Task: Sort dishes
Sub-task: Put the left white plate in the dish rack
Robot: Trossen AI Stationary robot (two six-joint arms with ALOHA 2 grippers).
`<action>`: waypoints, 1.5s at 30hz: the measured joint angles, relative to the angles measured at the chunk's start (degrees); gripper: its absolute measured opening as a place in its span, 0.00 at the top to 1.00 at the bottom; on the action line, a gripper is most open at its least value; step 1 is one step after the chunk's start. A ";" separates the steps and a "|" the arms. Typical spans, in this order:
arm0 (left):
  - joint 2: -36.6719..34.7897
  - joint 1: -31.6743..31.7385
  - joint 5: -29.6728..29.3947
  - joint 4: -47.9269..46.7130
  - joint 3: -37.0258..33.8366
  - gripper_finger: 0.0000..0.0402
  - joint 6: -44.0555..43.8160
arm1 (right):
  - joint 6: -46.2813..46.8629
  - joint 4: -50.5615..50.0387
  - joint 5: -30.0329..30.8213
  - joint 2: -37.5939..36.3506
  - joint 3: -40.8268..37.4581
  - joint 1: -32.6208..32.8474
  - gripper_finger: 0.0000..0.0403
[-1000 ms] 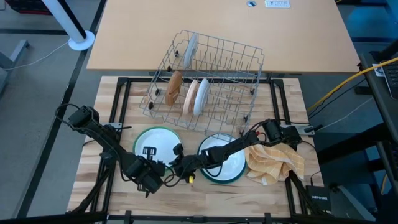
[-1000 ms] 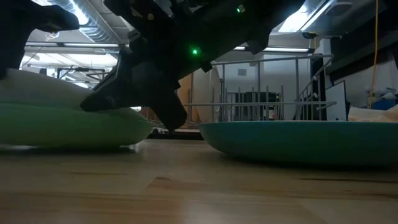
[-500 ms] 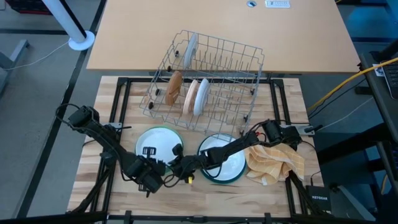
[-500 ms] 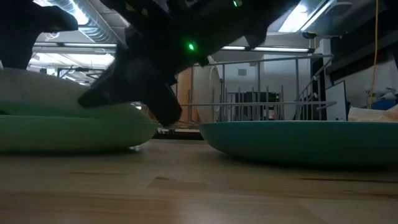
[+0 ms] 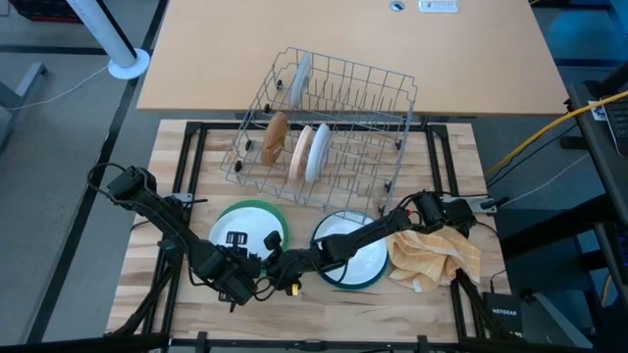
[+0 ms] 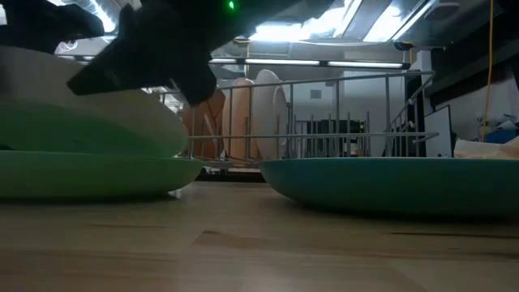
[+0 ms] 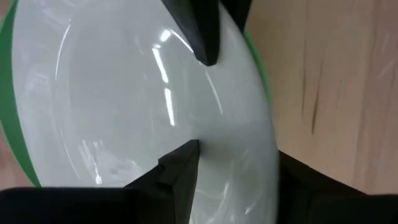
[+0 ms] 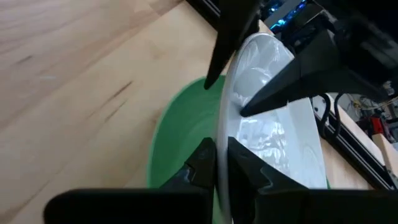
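a white plate (image 5: 240,238) is tilted over the green plate (image 5: 278,214), lower left of the high view; its rim is clamped by the right fingers (image 8: 214,163), with the left fingers (image 7: 186,168) spread astride it

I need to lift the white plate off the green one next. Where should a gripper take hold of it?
By its rim. The white plate is tipped up on the green plate, its raised edge clear. The right gripper pinches that rim already; the left gripper straddles the rim, open.
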 joint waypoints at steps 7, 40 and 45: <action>-0.03 -0.04 -0.41 -0.07 0.03 0.65 0.14 | -0.11 -8.34 -0.07 0.02 5.74 0.51 0.94; 0.13 0.02 -8.37 4.19 -0.09 0.97 -4.11 | 7.14 -31.18 1.12 -0.22 15.90 0.59 0.91; 0.11 0.04 -10.33 4.17 -0.09 0.98 -4.51 | 6.28 -31.85 6.38 -0.23 15.90 0.83 0.85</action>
